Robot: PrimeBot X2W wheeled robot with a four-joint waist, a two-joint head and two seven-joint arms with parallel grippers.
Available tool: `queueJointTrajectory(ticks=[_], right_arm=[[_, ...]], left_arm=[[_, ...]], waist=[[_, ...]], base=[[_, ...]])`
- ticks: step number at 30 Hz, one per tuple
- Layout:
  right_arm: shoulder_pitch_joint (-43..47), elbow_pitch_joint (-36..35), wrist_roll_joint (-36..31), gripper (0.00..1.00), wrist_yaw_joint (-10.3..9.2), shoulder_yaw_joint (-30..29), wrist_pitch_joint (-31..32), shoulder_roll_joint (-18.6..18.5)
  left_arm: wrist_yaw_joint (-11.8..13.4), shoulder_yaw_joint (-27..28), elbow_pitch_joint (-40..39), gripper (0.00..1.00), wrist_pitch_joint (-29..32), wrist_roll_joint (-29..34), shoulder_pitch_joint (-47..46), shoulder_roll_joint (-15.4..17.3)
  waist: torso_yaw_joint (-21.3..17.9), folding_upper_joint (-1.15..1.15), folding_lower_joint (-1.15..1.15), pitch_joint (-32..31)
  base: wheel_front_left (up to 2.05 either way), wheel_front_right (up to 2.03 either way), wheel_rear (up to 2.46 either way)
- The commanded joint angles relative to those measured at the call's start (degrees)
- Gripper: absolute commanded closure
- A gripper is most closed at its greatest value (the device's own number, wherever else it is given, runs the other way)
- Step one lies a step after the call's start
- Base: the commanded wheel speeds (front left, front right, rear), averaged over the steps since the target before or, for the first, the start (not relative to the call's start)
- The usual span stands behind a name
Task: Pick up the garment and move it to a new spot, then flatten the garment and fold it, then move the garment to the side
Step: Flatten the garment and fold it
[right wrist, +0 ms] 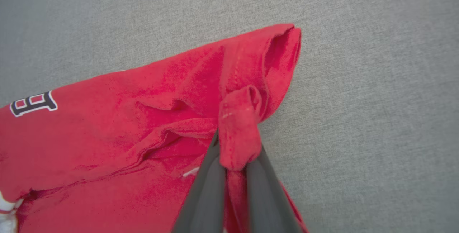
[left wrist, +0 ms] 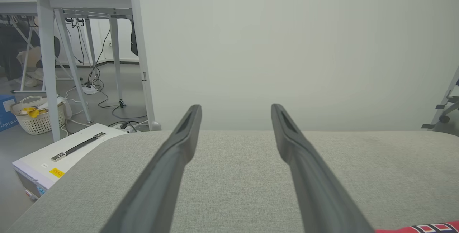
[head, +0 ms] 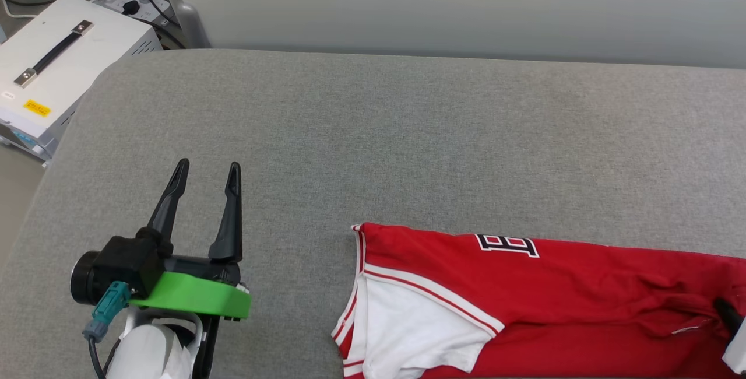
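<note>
Pinching a bunched fold of red cloth, the right gripper (right wrist: 235, 161) has its two dark fingers drawn together on the garment (head: 524, 297) at its right end. The garment lies crumpled on the gray padded surface (head: 408, 134), at the near right, with a white sleeve (head: 408, 326) toward the left and a black letter on top. The left gripper (head: 208, 166) hovers well apart at the near left, fingers spread wide, holding nothing. A white box (head: 58, 64) sits off the far left corner.
</note>
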Motion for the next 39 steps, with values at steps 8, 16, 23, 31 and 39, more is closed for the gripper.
queueJointTrajectory(ticks=[8, 16, 23, 31, 39], right_arm=[[2.9, -11.7, 1.5, 1.0, -0.04, 8.2, 7.4, 2.3], [1.3, -17.5, 2.2, 1.0, -0.04, 15.0, 9.7, 7.3], [-1.1, -18.7, 3.1, 1.0, -0.04, 20.8, 10.9, 12.9], [-4.4, -14.5, 4.9, 1.0, -0.04, 28.9, 7.4, 14.5], [-8.4, -6.9, 6.9, 1.0, -0.04, 33.4, 1.7, 14.5]], left_arm=[[-0.2, -0.7, 0.5, 0.0, -0.3, -1.4, 1.2, -0.8], [-0.2, -0.2, 0.8, 0.0, -0.3, -2.3, 1.6, -1.1], [-0.2, 0.5, 0.4, 0.0, -0.3, -2.8, 2.3, -1.2], [-0.2, 0.1, 0.6, 0.0, -0.3, -3.0, 2.1, -1.1], [-0.2, -0.6, 0.9, 0.0, -0.3, -3.3, 1.5, -1.1]], waist=[[0.4, 0.62, 0.0, -1.3], [2.3, 0.62, 0.0, -2.3], [4.0, 0.62, 0.0, -2.6], [5.6, 0.62, 0.0, -2.6], [7.5, 0.62, 0.0, -2.4]], base=[[0.0, 0.0, 0.0], [0.0, 0.0, 0.0], [0.0, 0.0, 0.0], [0.0, 0.0, 0.0], [0.0, 0.0, 0.0]])
